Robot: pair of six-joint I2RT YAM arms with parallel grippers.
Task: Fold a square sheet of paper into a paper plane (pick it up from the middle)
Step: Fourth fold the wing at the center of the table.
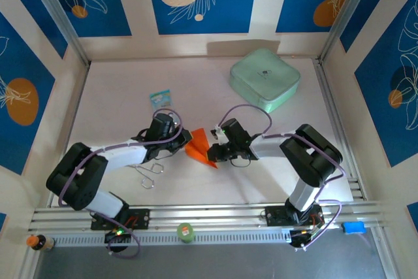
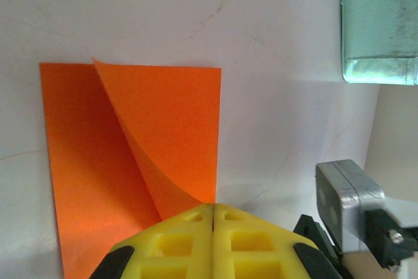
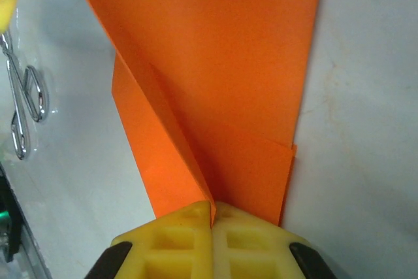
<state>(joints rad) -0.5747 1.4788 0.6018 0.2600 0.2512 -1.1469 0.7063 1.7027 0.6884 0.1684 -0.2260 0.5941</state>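
The orange sheet of paper (image 1: 198,147) lies partly folded on the white table (image 1: 117,96), near its centre, between the two grippers. The left gripper (image 2: 213,210) is clenched, its yellow fingers pressed together on the corner of an upturned flap that curls off the lower layer. The right gripper (image 3: 212,207) is likewise clenched, pinching the opposite edge where a diagonal crease ends. The mint-green box (image 1: 264,80) sits well apart at the far right. A metal clip (image 1: 150,173) lies beside the left arm.

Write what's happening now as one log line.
left hand: shut on orange paper | right hand: shut on orange paper | state: partly folded
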